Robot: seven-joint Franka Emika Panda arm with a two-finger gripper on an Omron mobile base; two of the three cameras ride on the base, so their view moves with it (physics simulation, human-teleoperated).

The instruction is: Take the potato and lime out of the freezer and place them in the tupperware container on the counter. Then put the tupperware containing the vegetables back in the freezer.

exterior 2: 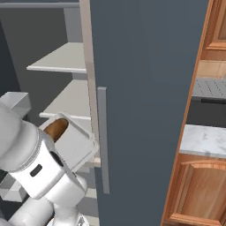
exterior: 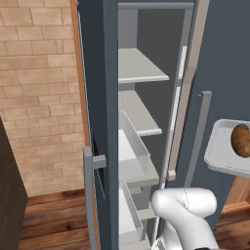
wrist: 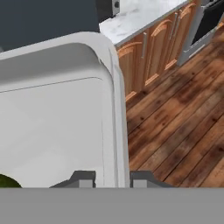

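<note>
Shallow translucent whitish tupperware container point(wrist: 57, 109), jaws clamped on its thin rim, carries brown lumpy potato point(exterior: 240, 140) and dark green lime point(wrist: 8, 181); light, stiff, likely tippy from this edge hold.

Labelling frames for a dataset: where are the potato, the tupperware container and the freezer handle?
potato point(exterior: 240, 140), left base view, brown middle.
tupperware container point(exterior: 215, 146), left base view, left rim.
freezer handle point(exterior 2: 102, 137), right base view, grey bar's middle.

Translucent matt plastic tupperware container point(wrist: 65, 109), rough brown potato point(exterior: 240, 140), marbled counter point(wrist: 135, 17), glossy wooden floor point(wrist: 175, 127).
</note>
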